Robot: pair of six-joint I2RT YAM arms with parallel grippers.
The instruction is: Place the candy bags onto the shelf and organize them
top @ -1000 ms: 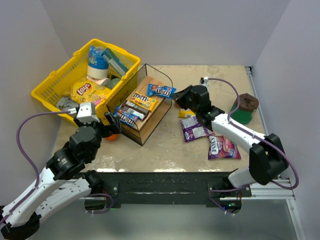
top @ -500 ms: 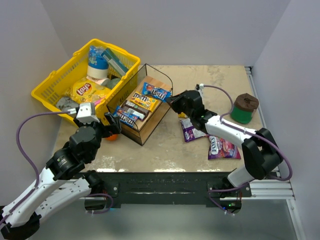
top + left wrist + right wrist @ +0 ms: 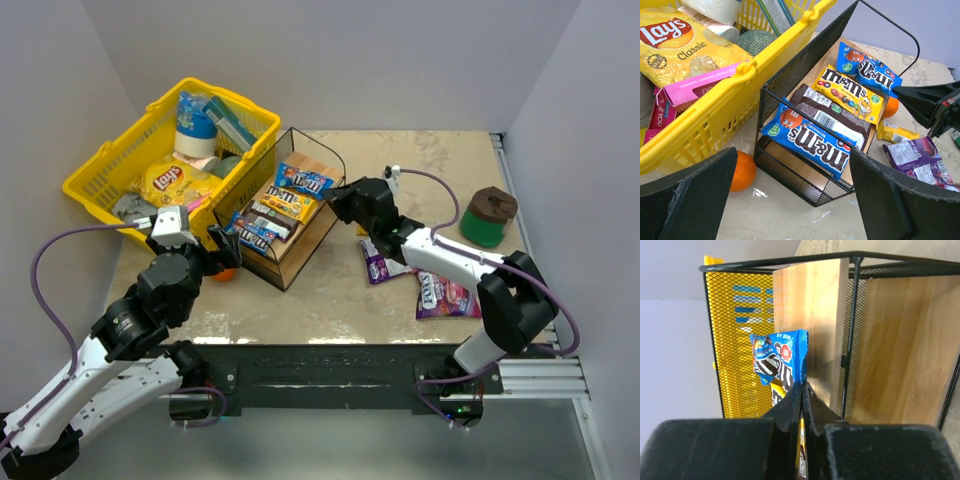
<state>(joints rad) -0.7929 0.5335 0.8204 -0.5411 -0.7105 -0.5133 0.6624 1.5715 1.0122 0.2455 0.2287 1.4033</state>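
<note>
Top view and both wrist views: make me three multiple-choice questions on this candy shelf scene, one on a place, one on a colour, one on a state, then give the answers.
1. Where do the purple candy bags lie?
A) on the table, right of the shelf
B) on the shelf
C) on the floor

2. What colour is the candy bag held by the right gripper?
A) pink
B) blue
C) brown

3. The left gripper is
A) shut on a bag
B) shut on nothing
C) open and empty

Answers:
1 A: the top view shows them flat on the table beside the shelf.
2 B: the right wrist view shows a blue packet pinched between shut fingers.
3 C: its fingers stand wide apart with nothing between them.
</note>
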